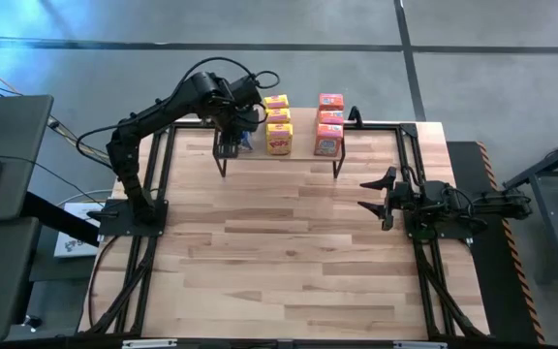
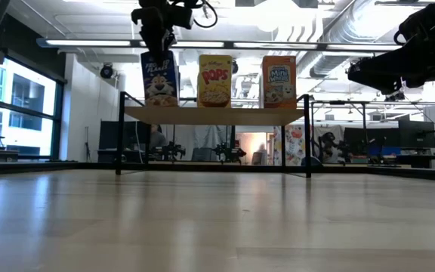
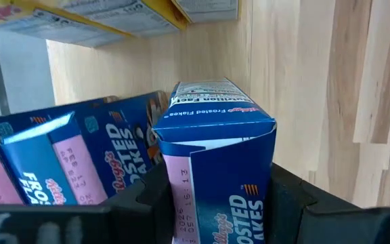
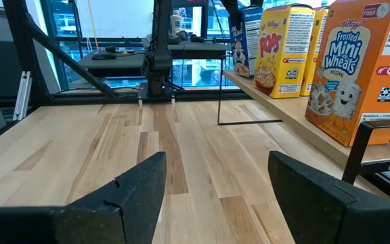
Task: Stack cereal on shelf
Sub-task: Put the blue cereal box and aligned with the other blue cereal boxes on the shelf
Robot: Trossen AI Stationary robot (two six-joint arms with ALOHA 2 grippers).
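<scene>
The shelf, a wooden top on thin black legs, stands at the table's far side. Yellow cereal boxes and orange-red ones stand upright on it in rows. My left gripper hangs over the shelf's left end, shut on a blue cereal box. In the left wrist view, other blue boxes show close beside the held one. My right gripper waits open and level at the table's right side, touching nothing. My left gripper pinches the blue box near its top end, one finger on each of two opposite faces. The fingers come from above, pointing steeply down. The box hangs upright with its bottom at the shelf top; whether it rests there I cannot tell.
A black metal frame runs around the table's sides. Bare wooden tabletop lies open in front of the shelf. The shelf's front legs stand on the table.
</scene>
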